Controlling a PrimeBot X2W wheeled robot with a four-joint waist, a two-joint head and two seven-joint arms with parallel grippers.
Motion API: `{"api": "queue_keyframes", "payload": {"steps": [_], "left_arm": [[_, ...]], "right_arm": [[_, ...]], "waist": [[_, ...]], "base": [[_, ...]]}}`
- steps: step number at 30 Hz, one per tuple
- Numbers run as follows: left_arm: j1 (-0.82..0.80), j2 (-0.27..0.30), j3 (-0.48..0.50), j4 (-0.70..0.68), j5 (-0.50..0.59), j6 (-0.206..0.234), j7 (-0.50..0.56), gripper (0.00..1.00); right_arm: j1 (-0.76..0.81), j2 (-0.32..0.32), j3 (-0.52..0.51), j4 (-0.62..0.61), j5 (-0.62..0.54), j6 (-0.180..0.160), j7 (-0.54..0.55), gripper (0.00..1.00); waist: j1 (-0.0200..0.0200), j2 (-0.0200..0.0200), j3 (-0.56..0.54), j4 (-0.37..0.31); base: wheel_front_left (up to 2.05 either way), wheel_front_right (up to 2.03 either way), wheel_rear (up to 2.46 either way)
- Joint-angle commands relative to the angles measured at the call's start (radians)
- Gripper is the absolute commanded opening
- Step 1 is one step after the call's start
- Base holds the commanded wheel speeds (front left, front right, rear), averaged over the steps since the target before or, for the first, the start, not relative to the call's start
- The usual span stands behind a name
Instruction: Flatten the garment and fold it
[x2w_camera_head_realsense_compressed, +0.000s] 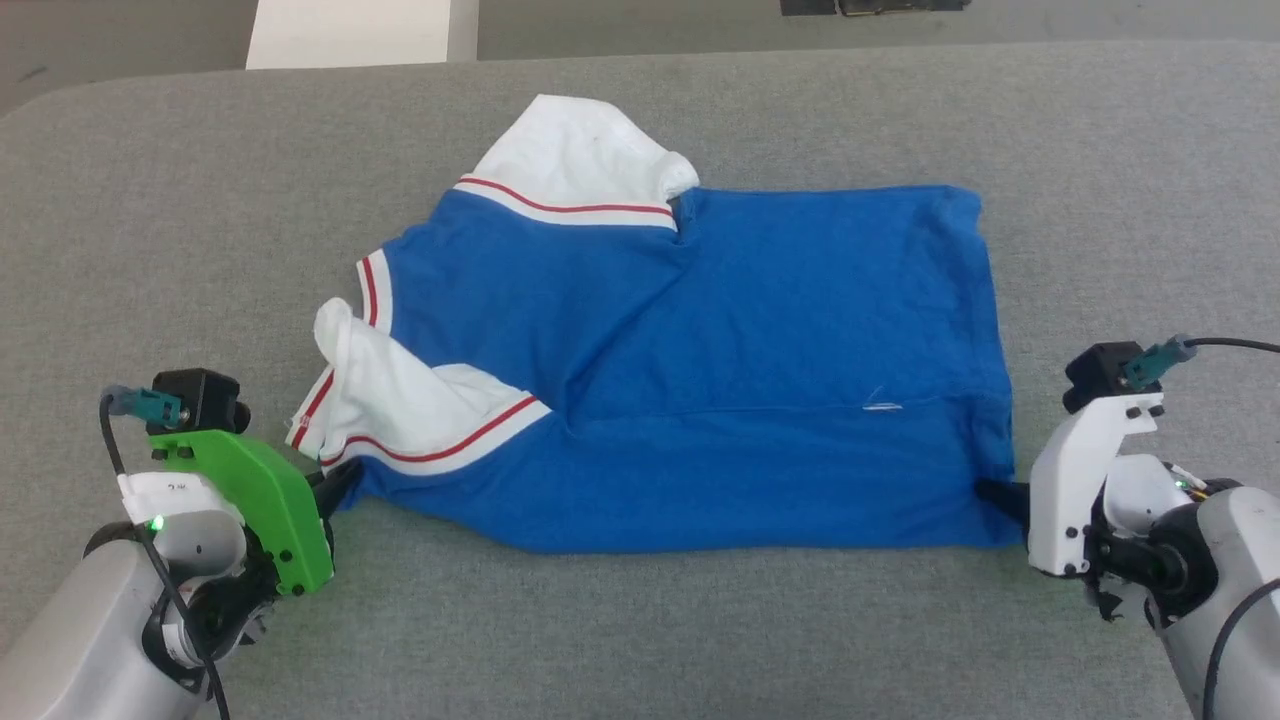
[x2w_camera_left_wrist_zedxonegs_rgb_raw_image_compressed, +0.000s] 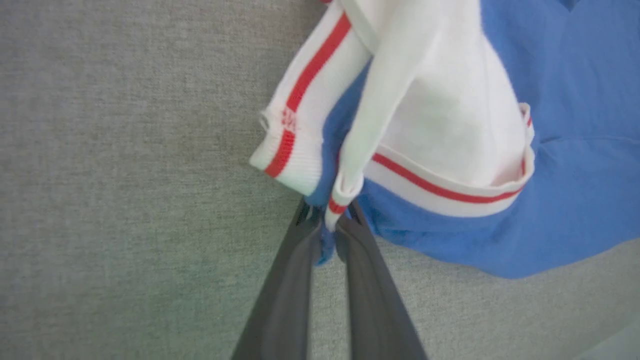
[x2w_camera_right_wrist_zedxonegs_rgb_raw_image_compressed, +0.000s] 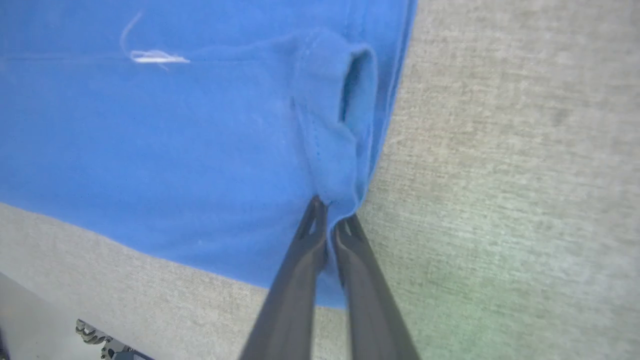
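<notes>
A wide grey cloth-covered table (x2w_camera_head_realsense_compressed: 700, 630) lies under everything. On it, stretched between the two hands, is a royal-blue soft jersey garment (x2w_camera_head_realsense_compressed: 760, 330) with white short sleeves and red-and-white striped trim. It is mostly flat, with a long crease across its near part. Its sleeve end is at the left hand and its hem end at the right hand.

One white sleeve (x2w_camera_head_realsense_compressed: 580, 160) lies at the garment's far edge, well beyond the left hand. The other white sleeve (x2w_camera_head_realsense_compressed: 400, 400) is folded over the blue cloth just beyond the left hand's fingertips.

The left hand (x2w_camera_head_realsense_compressed: 340, 485), below a bright green bracket (x2w_camera_head_realsense_compressed: 260, 500), has its two dark fingers almost together. They pinch a bunch of blue cloth and striped trim at the garment's near corner.

The right hand (x2w_camera_head_realsense_compressed: 992, 492), below a white bracket (x2w_camera_head_realsense_compressed: 1075, 480), is closed narrowly on the near corner of the hem, which puckers at its fingertips.

A small white mark (x2w_camera_right_wrist_zedxonegs_rgb_raw_image_compressed: 155, 56), either thread or tag, sits on the blue cloth beyond the right hand. A tiny red mark (x2w_camera_left_wrist_zedxonegs_rgb_raw_image_compressed: 289, 117) on the cuff near the left hand is too blurred to read.
</notes>
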Motion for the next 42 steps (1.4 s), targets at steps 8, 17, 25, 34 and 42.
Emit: {"api": "queue_keyframes", "payload": {"steps": [8,17,25,34,42], "left_arm": [[0.039,0.002,0.003,0.023,-0.004,-0.007,-0.029,0.0],[0.109,0.021,0.009,-0.01,-0.016,0.003,-0.042,0.0],[0.226,0.072,0.029,-0.087,-0.024,0.053,-0.052,0.0],[0.364,0.087,0.037,-0.107,-0.086,0.087,-0.025,0.0],[0.332,0.03,0.044,-0.03,-0.119,0.045,-0.055,1.0]], "right_arm": [[0.033,0.008,0.064,0.025,0.023,-0.001,-0.052,0.0],[0.095,-0.036,0.075,-0.055,0.009,-0.001,-0.095,0.0],[0.188,-0.05,0.052,-0.149,-0.003,-0.001,-0.075,0.0],[0.338,-0.043,0.006,-0.196,-0.028,-0.001,-0.06,0.0],[0.365,0.006,-0.018,-0.17,-0.04,-0.001,-0.137,1.0]], "waist": [[-0.0001,0.012,-0.086,-0.004],[-0.0001,0.012,-0.221,0.021],[-0.0001,0.012,-0.275,0.032],[-0.0001,0.012,-0.279,0.038],[-0.0001,0.012,-0.238,0.013]], "base": [[0.0,0.0,0.0],[0.0,0.0,0.0],[0.0,0.0,0.0],[0.0,0.0,0.0],[0.0,0.0,0.0]]}}
